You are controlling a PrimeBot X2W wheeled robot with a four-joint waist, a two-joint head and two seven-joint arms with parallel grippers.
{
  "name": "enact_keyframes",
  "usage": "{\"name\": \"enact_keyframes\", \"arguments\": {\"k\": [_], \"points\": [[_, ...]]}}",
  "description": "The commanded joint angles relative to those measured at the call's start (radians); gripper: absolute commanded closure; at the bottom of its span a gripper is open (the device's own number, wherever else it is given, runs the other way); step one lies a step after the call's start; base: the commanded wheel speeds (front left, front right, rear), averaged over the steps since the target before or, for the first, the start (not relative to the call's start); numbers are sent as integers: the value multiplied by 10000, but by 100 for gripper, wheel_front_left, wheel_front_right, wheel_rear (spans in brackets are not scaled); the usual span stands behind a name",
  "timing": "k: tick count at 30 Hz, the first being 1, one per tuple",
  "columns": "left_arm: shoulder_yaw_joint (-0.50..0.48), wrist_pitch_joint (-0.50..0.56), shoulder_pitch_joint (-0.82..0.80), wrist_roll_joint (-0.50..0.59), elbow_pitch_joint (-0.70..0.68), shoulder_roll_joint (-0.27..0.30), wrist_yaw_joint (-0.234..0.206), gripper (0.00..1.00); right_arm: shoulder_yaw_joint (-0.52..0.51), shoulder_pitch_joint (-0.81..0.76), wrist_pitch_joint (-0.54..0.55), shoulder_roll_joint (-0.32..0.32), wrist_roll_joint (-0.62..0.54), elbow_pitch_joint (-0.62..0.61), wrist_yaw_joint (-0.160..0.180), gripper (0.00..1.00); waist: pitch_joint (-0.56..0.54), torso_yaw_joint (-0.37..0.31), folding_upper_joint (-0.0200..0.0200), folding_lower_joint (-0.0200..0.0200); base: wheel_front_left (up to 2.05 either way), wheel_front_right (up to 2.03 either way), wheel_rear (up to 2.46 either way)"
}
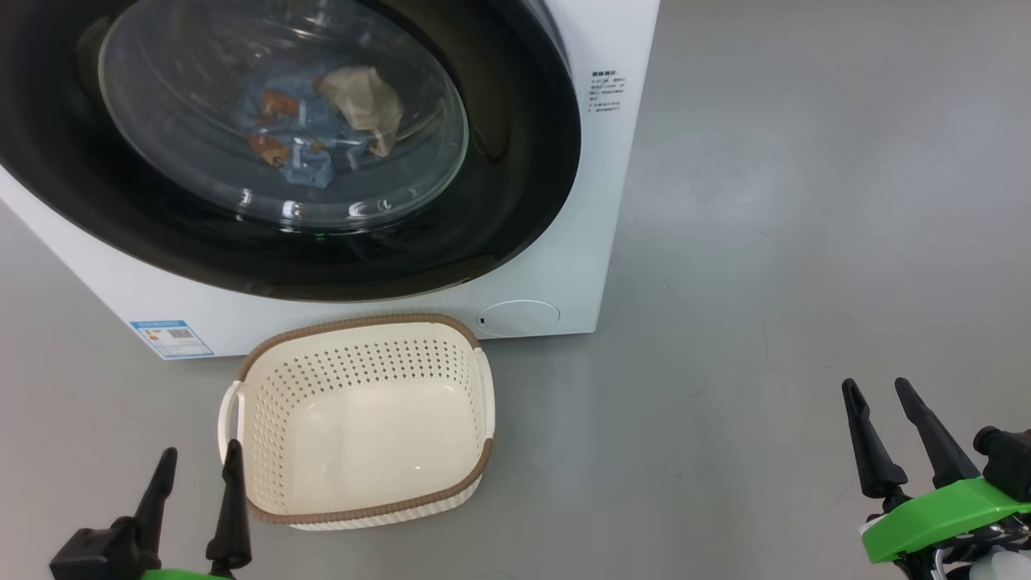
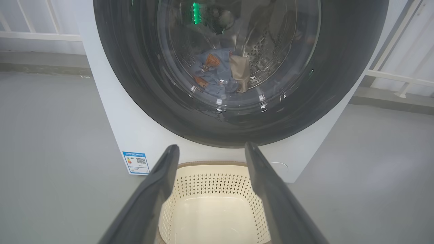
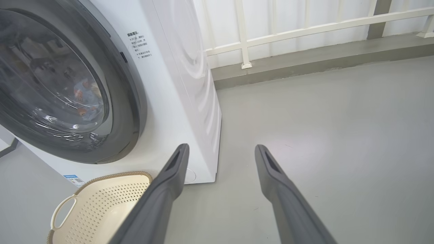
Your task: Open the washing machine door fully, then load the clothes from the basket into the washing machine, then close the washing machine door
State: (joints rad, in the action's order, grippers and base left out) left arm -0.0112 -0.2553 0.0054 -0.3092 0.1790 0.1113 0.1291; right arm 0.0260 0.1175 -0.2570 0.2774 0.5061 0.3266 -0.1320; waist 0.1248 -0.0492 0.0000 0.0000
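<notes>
Basket (image 1: 362, 321) below shut door (image 1: 515, 161); railing (image 3: 241, 30) behind.

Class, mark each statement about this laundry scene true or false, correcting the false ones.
Light-blue and beige clothes lie behind the round black-rimmed glass door of the white washing machine. True.
That door stands wide open. False: it is shut.
The cream-white perforated plastic basket is empty. True.
The basket sits on top of the machine. False: it stands on the grey floor.
The left gripper holds a garment. False: it is open and empty.
The right gripper is open. True.
</notes>
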Motion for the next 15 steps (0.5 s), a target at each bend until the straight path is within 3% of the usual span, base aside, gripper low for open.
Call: {"name": "enact_keyframes", "arguments": {"k": [1, 15], "points": [[-398, -65, -151, 151, -255, 170, 15, 0, 169, -49, -48, 138, 17, -237, 13, 0, -11, 19, 0, 0, 0, 0, 0], [-503, -65, -91, 153, -360, 119, 15, 0, 154, -91, -48, 118, 21, -244, 13, 0, -61, 72, 0, 0, 0, 0, 0]]}}
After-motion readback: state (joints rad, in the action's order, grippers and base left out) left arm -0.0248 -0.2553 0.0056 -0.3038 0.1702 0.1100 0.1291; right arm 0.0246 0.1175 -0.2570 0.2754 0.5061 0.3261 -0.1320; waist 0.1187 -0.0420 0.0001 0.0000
